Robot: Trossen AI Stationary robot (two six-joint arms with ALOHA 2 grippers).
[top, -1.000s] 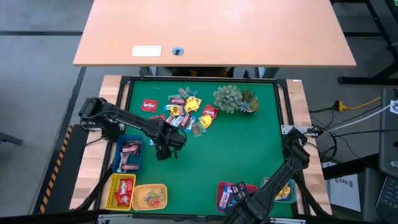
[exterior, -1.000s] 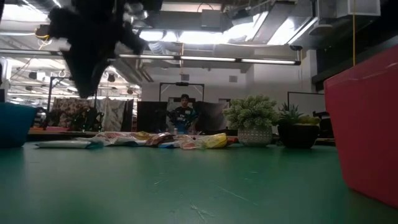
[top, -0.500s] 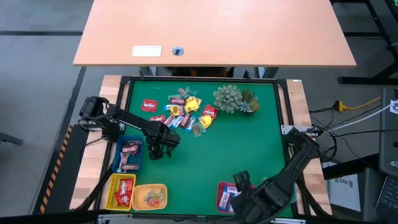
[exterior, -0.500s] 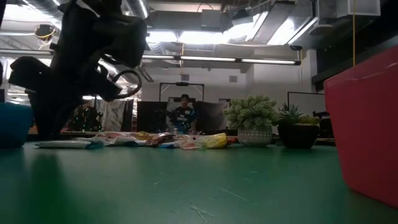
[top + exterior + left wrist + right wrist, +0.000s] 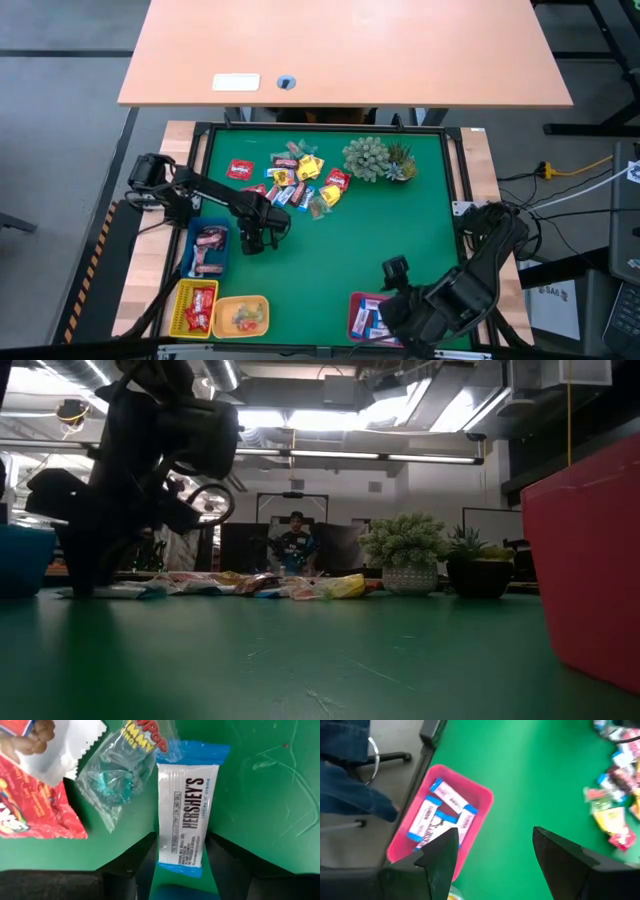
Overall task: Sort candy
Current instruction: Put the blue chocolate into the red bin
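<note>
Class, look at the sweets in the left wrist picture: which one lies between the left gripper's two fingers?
The blue-and-white Hershey's bar: it lies between the left gripper's open fingers. The clear-wrapped sweet and red packet lie off to one side.

Left wrist view: the blue-and-white bar's [image 5: 183, 815] near end lies low between the dark fingers [image 5: 131, 865], so contact cannot be judged; a red wrapper [image 5: 30, 805] is cut by the frame edge. High view: pile wrappers [image 5: 300, 182] too small to read, the left gripper [image 5: 252, 240] covers the mat below it. Low view: red tray [image 5: 590, 560] cropped at the edge.
</note>
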